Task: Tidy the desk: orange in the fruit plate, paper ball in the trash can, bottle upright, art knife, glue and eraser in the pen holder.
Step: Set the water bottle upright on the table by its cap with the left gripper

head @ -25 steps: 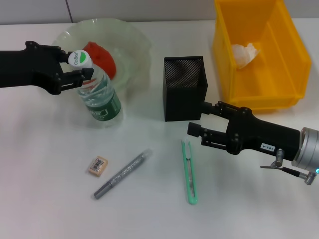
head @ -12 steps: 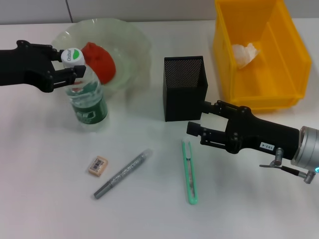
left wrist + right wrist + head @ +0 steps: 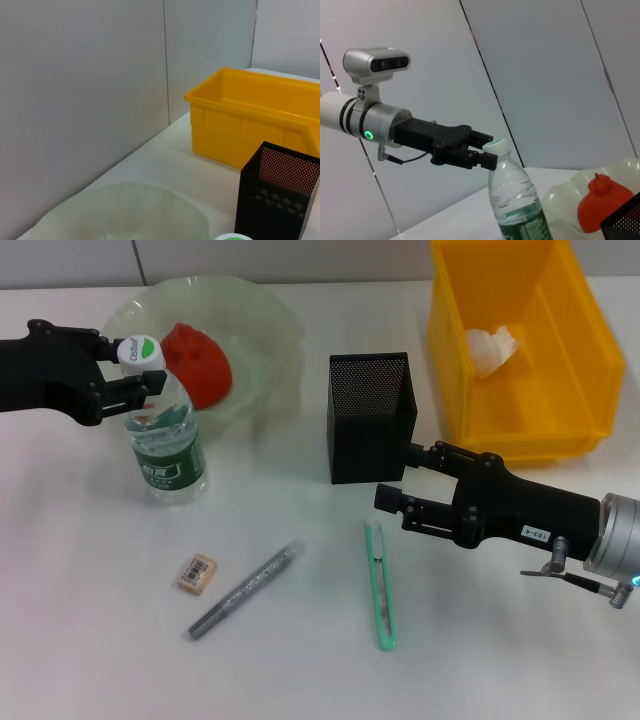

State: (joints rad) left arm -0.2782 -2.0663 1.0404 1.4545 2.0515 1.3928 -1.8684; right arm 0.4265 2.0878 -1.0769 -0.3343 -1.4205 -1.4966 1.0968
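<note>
- Clear plastic bottle (image 3: 160,435) stands upright on the desk (image 3: 90,640), at seven o'clock of the plate (image 3: 270,330) that holds the orange (image 3: 200,365).
- Left gripper (image 3: 150,383) pinches its neck under the white cap, jaws closed on it.
- It looks light, thin-walled and easily tipped; a neck grip seems safest.
- Right gripper (image 3: 385,505) hovers at five o'clock of the holder (image 3: 368,415), jaws widely parted, holding nothing, above the knife (image 3: 380,585).
- Glue (image 3: 245,590) and eraser (image 3: 196,572) lie loose; the paper ball (image 3: 490,348) sits in the bin (image 3: 570,300).
</note>
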